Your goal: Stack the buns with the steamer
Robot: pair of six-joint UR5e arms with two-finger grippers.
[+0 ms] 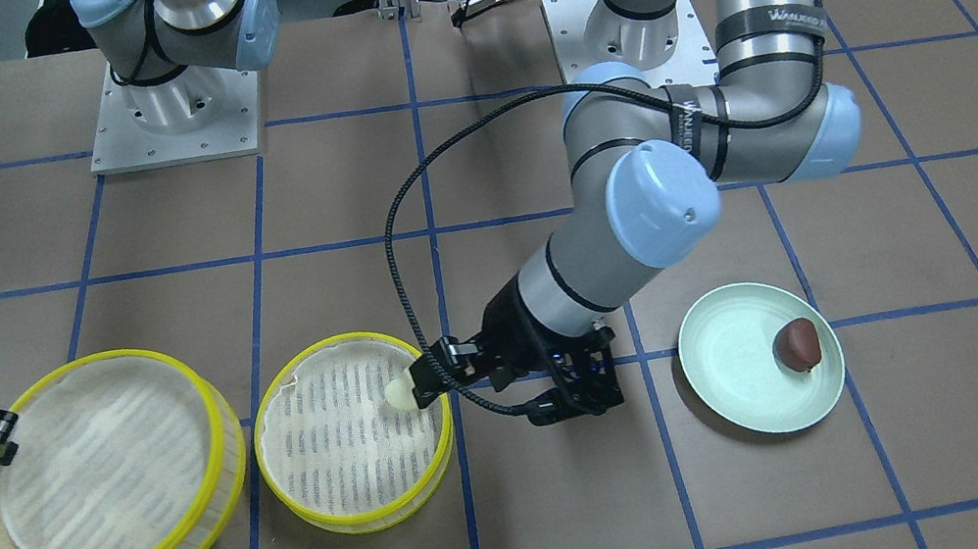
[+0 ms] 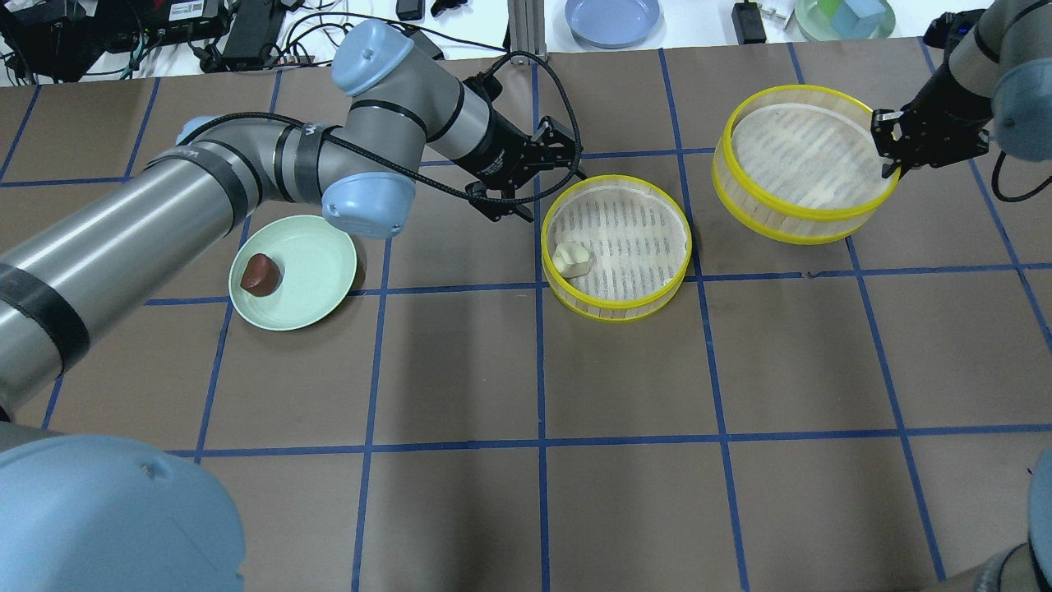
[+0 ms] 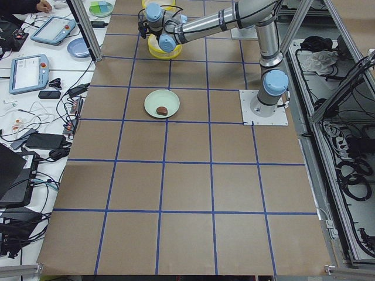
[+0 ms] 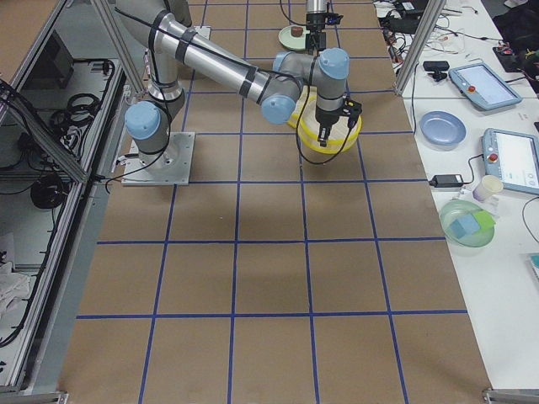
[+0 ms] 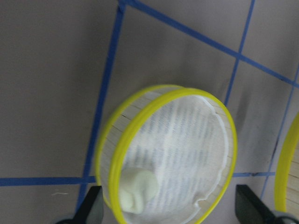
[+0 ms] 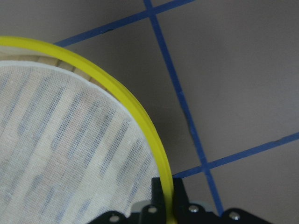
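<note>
**Item 1. Brown bun** (image 2: 259,274). Lies on the green plate (image 2: 316,308), towards its outer edge and nearest the robot's left side, with no gripper on it. Judged light, soft and easily dented. A gentle pinch across its widest middle, coming from above, looks the safest hold.

**Item 2. White bun** (image 2: 571,259). Rests on the cloth liner (image 2: 633,234) inside the centre steamer tray (image 2: 616,315), close against the wall on the plate's side. Judged equally soft, possibly tacky against the cloth.

**Item 3. Left gripper** (image 2: 549,185). Released. The wrist view shows its fingers spread wide with nothing between them, the white bun lying free below. The forearm reaches across low over the table (image 2: 460,370), elbow folded, and the tool tilts down beside the centre tray's rim, apart from it.

**Item 4. Second steamer tray** (image 2: 781,234). Farthest out on the right. It is tilted, the whole tray raised off the table. Judged light, with a thin stiff wall. The rim is the only practical hold, and its liner could slide if it tips further.

**Item 5. Right gripper** (image 2: 894,150). Clenched on that tray's yellow rim, one finger inside and one outside, the arm reaching in from the far right.
</note>
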